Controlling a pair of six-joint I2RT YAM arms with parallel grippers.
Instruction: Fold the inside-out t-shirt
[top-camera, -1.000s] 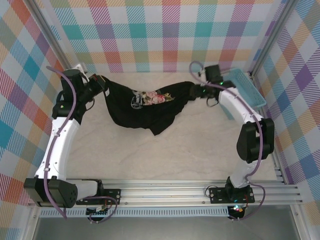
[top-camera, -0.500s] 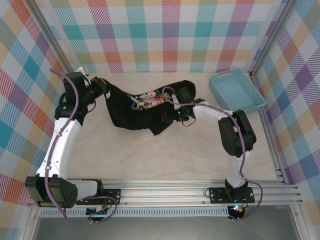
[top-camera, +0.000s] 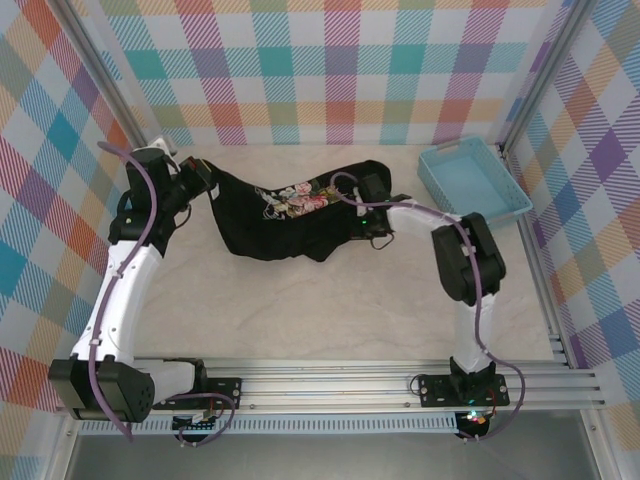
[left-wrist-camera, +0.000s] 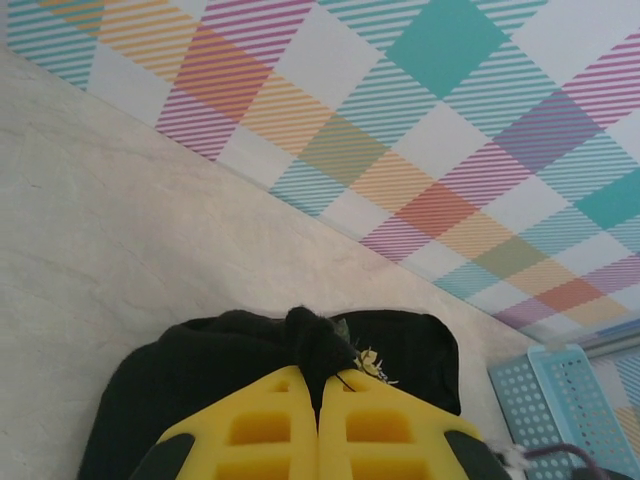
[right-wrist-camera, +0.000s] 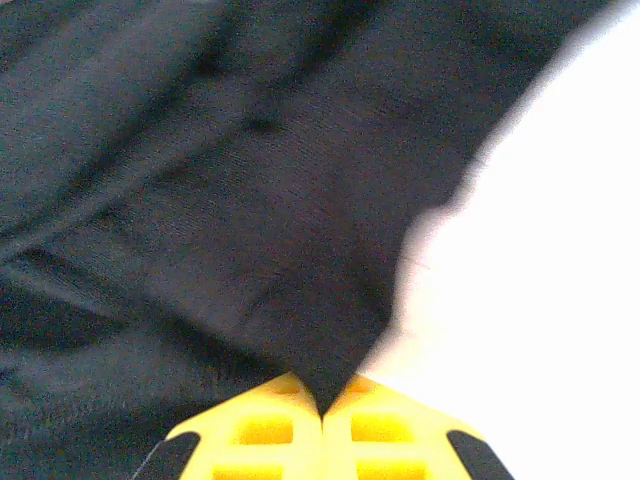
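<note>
The inside-out t-shirt (top-camera: 290, 215) is a black crumpled heap at the back of the table, with its small multicoloured print (top-camera: 297, 198) facing up. My left gripper (top-camera: 205, 178) holds the shirt's left end. In the left wrist view its yellow fingers (left-wrist-camera: 270, 430) are shut on a bunched nub of black cloth (left-wrist-camera: 318, 345), and the gripper (left-wrist-camera: 320, 375) hangs above the table. My right gripper (top-camera: 352, 226) sits at the shirt's lower right edge. In the right wrist view the right gripper (right-wrist-camera: 322, 398) is shut on a point of the black t-shirt (right-wrist-camera: 250, 200).
A light blue perforated basket (top-camera: 475, 180) stands at the back right, also visible as the basket (left-wrist-camera: 560, 400) in the left wrist view. Checked walls close in the back and both sides. Pale tabletop (top-camera: 330, 310) stretches in front of the shirt toward the arm bases.
My right gripper let go of the shirt's far right end, swung left to the lower right edge and shut on it. The shirt's right end now lies on the table.
</note>
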